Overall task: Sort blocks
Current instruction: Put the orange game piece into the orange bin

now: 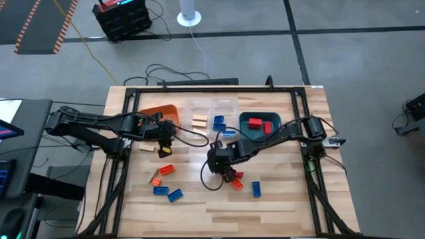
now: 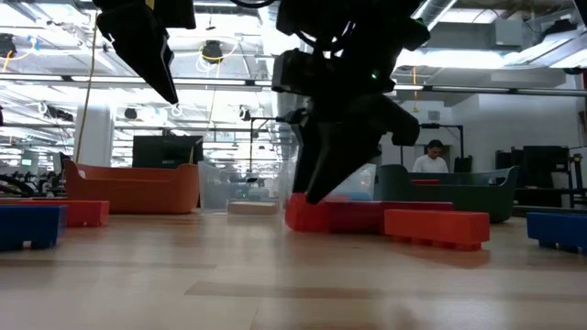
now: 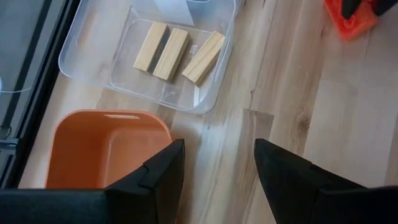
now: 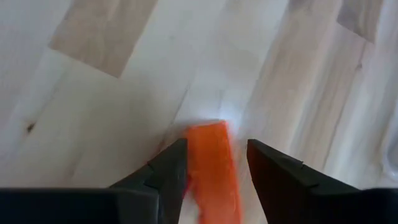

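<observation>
Three tan blocks (image 3: 176,53) lie in the clear tray (image 3: 93,68). Just beside it, the left claw (image 3: 217,168) stands apart, empty. The right claw (image 4: 214,165) straddles one red block (image 4: 211,168), perhaps not clamped.

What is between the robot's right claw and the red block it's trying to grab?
Nothing visible. The right gripper is down at the table with its open fingers on either side of the red block, and a second, darker red block lies right beside them. The left gripper hangs open near the orange tray, well away.
</observation>
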Tool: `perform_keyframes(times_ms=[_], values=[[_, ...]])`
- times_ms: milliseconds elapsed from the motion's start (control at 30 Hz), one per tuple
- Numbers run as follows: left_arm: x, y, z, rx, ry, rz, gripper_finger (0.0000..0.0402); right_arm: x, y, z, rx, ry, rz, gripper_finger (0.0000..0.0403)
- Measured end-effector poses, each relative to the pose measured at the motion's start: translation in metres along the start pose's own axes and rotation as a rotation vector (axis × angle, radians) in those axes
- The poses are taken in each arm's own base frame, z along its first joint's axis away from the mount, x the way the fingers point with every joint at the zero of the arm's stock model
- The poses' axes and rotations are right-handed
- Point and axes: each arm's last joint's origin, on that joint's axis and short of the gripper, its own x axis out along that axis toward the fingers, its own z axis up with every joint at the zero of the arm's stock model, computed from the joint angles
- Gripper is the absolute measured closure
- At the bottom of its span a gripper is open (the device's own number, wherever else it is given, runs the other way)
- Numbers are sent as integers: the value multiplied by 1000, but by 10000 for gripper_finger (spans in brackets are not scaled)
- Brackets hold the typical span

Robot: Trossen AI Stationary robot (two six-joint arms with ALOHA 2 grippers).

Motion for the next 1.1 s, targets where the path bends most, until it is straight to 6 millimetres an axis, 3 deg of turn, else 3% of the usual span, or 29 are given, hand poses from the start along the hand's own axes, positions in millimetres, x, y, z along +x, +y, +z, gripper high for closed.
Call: perform_keyframes(times_ms=[600, 1100], values=[[0, 0, 0, -6, -1, -4, 212, 12, -9, -18, 38, 45, -9, 179], [0, 0, 0, -6, -1, -4, 212, 3, -10, -11, 86, 50, -10, 179]])
